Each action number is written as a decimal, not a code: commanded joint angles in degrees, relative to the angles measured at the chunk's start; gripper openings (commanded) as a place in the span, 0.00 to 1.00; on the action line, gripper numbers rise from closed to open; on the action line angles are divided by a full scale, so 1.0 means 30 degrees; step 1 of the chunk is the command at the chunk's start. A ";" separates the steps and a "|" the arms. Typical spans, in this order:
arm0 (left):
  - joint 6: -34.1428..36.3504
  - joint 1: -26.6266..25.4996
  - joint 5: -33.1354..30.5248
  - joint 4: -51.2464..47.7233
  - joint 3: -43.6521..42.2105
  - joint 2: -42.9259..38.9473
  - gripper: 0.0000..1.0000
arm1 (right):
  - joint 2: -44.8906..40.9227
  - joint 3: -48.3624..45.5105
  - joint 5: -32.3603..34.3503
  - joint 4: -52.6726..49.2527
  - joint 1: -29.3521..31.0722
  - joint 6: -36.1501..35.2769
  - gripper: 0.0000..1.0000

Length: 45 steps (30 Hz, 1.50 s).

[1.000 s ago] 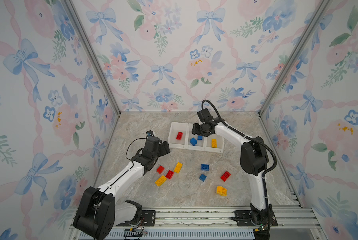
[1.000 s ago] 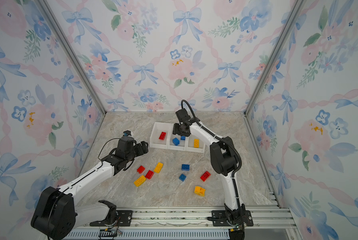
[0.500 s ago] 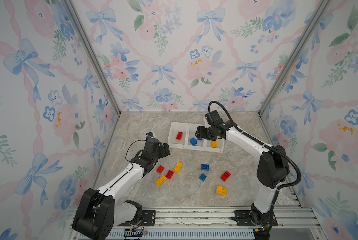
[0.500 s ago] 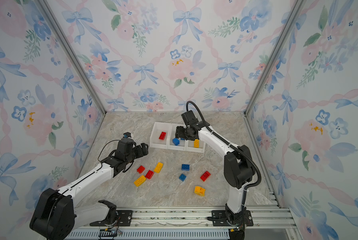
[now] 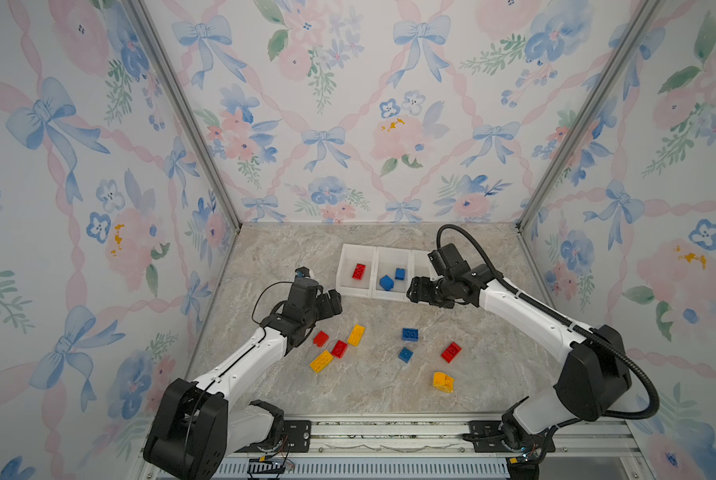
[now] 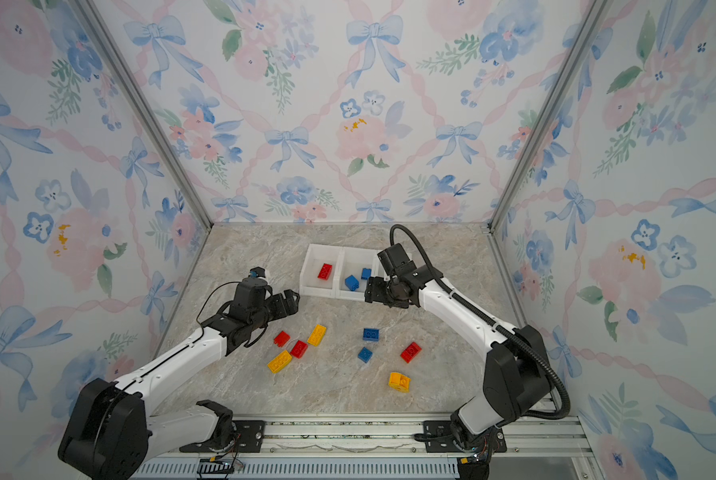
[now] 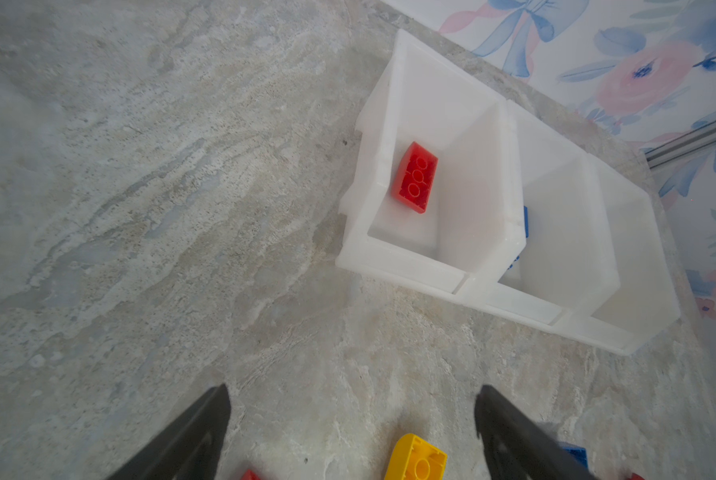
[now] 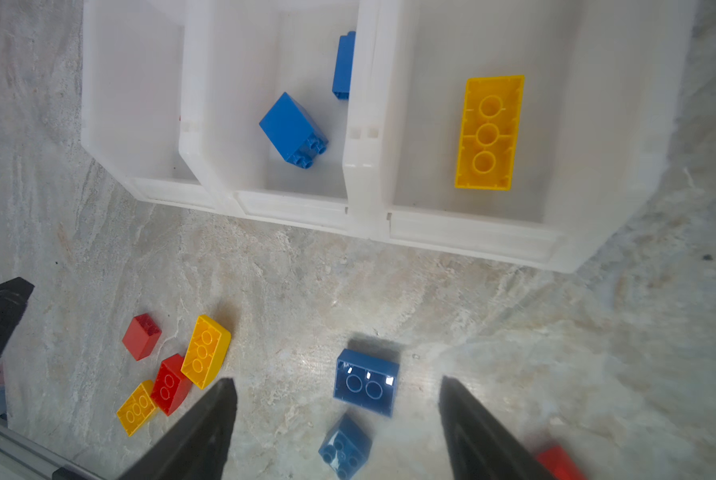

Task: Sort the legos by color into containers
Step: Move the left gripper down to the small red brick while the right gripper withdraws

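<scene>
While its arm (image 5: 522, 309) bends inward, the right tool (image 8: 336, 380) gapes, seemingly empty.

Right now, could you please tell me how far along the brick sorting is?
Done: one red brick sits in the left bin, two blue bricks in the middle bin, one yellow brick in the right bin. In hand: nothing; the left gripper and right gripper are both open and empty. Left: eight loose bricks on the table, three red, three yellow, two blue.

Three bins (image 8: 289, 208) — four red bricks (image 5: 359, 271), four blue bricks (image 5: 409, 333), four yellow bricks (image 5: 356, 334).
</scene>
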 commanded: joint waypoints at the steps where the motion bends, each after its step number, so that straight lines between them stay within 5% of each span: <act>1: -0.0243 -0.0237 0.0089 -0.1631 -0.0466 -0.0497 0.94 | -0.1161 -0.0847 0.0920 -0.1321 0.0322 0.0993 0.80; 16: 0.0510 -0.0772 -0.1182 -0.7615 -0.0659 -0.0943 0.79 | -0.4264 -0.2824 0.2096 -0.2375 0.1314 0.2400 0.84; 45: 0.2131 -0.1828 -0.0751 -0.8396 0.1954 0.4633 0.60 | -0.6012 -0.4070 0.3080 -0.2521 0.1646 0.3457 0.88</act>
